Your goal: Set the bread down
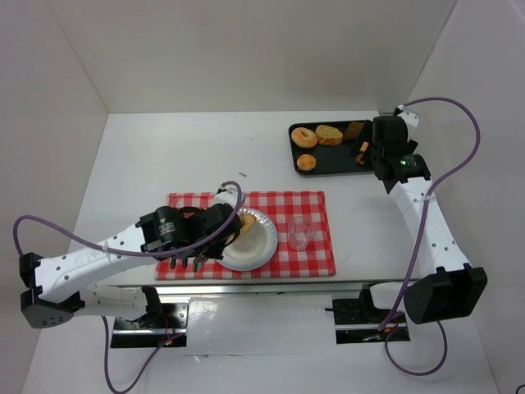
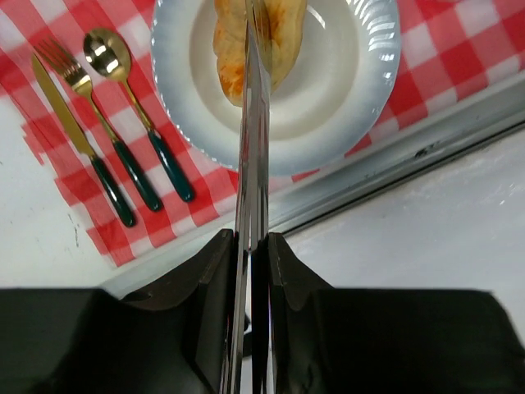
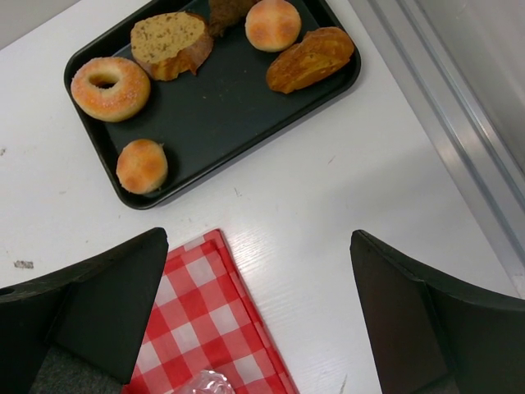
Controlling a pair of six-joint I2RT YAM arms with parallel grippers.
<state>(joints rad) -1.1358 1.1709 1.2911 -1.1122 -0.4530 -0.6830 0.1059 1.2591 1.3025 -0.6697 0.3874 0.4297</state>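
Closest to us, the left gripper (image 2: 252, 240) has its fingers pressed together on a pair of thin metal tongs (image 2: 253, 164), seen edge-on and reaching away over the plate (image 2: 168, 82). At the tongs' tip sits the bread (image 2: 287, 33), golden with browner patches, over the far part of the plate. We cannot tell whether it already rests on the plate or hangs just above it. The plate lies in the middle of a red checked cloth (image 1: 308, 205), with a knife (image 2: 57, 103), fork (image 2: 67, 67) and spoon (image 2: 108, 53) just beside it on the left.

The right gripper (image 3: 258, 246) hovers with its fingers wide apart and nothing between them, near the dark tray (image 3: 238, 123) of other breads at the far right.

We judge this to be the setting-down step. The next move calls for lowering until the bread lies flat, easing the squeeze so the tongs spring open, then drawing them back without dragging the bread off centre.
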